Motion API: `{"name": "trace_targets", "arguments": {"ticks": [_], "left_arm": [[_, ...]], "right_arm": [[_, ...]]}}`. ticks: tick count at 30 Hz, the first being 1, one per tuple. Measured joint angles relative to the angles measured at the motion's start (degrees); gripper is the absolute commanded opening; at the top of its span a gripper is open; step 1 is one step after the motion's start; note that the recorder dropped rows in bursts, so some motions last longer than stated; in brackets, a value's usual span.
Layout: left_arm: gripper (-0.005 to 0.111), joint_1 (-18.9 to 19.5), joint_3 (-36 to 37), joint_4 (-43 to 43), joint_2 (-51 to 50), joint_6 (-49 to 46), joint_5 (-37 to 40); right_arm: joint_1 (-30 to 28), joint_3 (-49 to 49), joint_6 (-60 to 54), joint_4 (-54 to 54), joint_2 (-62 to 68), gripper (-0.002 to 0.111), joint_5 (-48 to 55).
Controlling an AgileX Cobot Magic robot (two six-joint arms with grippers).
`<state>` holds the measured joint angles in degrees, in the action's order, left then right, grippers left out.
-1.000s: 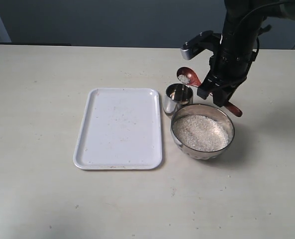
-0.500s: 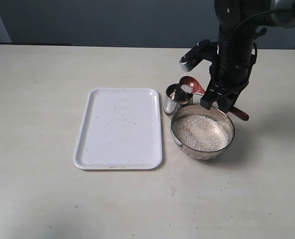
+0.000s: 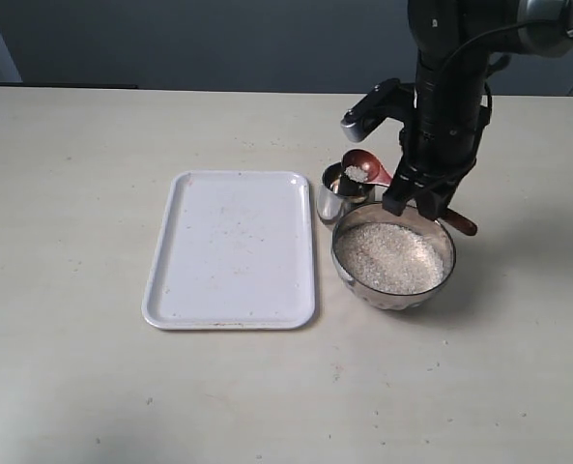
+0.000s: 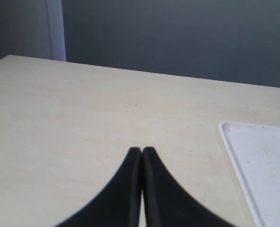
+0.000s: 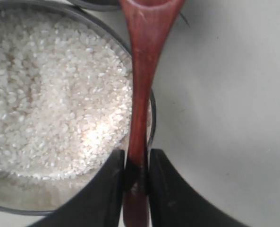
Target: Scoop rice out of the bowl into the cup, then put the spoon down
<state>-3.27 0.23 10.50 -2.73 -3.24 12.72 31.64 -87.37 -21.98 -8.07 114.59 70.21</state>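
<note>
1. Exterior view: right gripper hanging over far edge of bowl, pinched tight on handle of spoon.
2. Spoon slanted, oval end over mouth of cup, handle tail poking out past gripper on the right, beyond bowl rim.
3. Small clump of white grains on the oval end. Cannot tell whether any are falling.
4. Cup upright, just beside bowl on its far-left side, between bowl and far right corner of tray. Touching bowl or not: cannot tell.
5. Rice filling most of bowl, surface fairly level.
6. Tray white, lying flat on table, left of cup and bowl, a few specks on it.
7. Loose specks on table in front of bowl.
8. Right wrist view: handle squeezed between the two black fingers and crossing bowl rim, with grains under one side and bare table under the other.
9. Left wrist view: left gripper well above bare table, tips pressed together with nothing between them. Tray corner near, apart from the tips.
</note>
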Motion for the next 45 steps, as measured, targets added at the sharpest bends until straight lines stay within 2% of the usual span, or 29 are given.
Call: {"name": "trace_targets", "arguments": {"ticks": [8, 45], "left_arm": [[0.000, 0.0, 0.0, 0.0, 0.0, 0.0, 0.0], [0.000, 0.0, 0.0, 0.0, 0.0, 0.0, 0.0]], "right_arm": [[0.6, 0.0, 2.4, -3.3, 0.0, -0.001, 0.0], [1.2, 0.0, 3.8, -5.9, 0.0, -0.001, -2.9]]}}
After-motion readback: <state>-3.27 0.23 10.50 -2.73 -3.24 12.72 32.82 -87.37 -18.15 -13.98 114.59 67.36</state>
